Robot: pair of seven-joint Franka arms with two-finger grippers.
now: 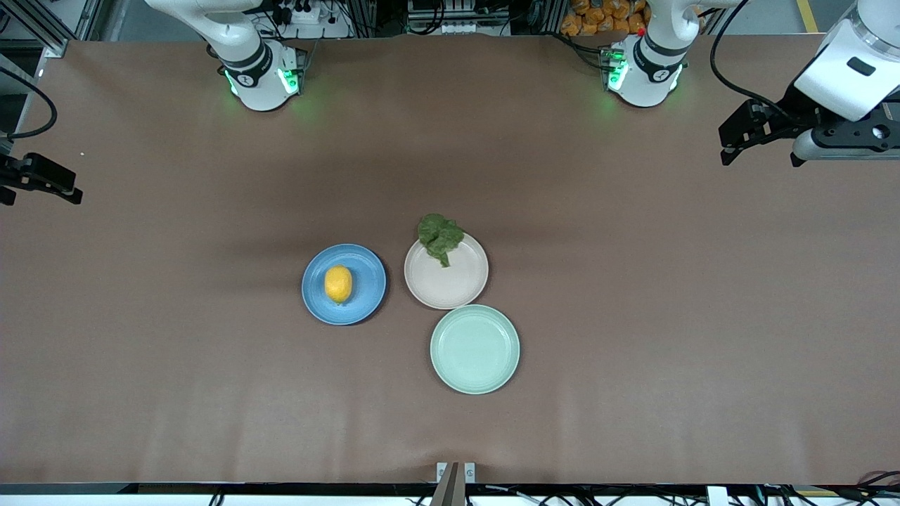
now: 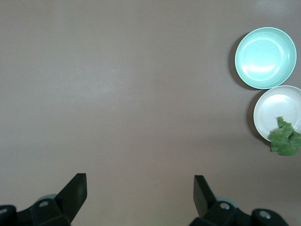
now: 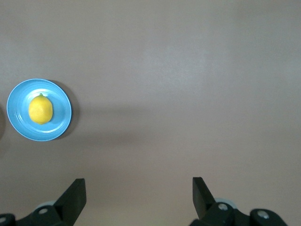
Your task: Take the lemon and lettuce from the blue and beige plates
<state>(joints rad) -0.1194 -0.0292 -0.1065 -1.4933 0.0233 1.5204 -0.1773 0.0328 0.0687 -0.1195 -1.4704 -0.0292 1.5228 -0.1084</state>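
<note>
A yellow lemon (image 1: 338,283) lies on the blue plate (image 1: 365,270) near the table's middle. Green lettuce (image 1: 440,237) lies on the beige plate (image 1: 450,284), overhanging the rim farthest from the front camera. My left gripper (image 1: 759,160) is open and empty, up over bare table at the left arm's end. My right gripper (image 1: 42,200) is open and empty over the right arm's end. The left wrist view shows its open gripper (image 2: 140,188), the lettuce (image 2: 284,139) and the beige plate (image 2: 277,106). The right wrist view shows its open gripper (image 3: 139,190), the lemon (image 3: 41,109) and the blue plate (image 3: 61,113).
An empty pale green plate (image 1: 474,348) sits nearer the front camera, touching the beige plate; it also shows in the left wrist view (image 2: 265,57). The brown table cover (image 1: 633,316) runs wide on both sides of the plates. The arm bases stand along the edge farthest from the front camera.
</note>
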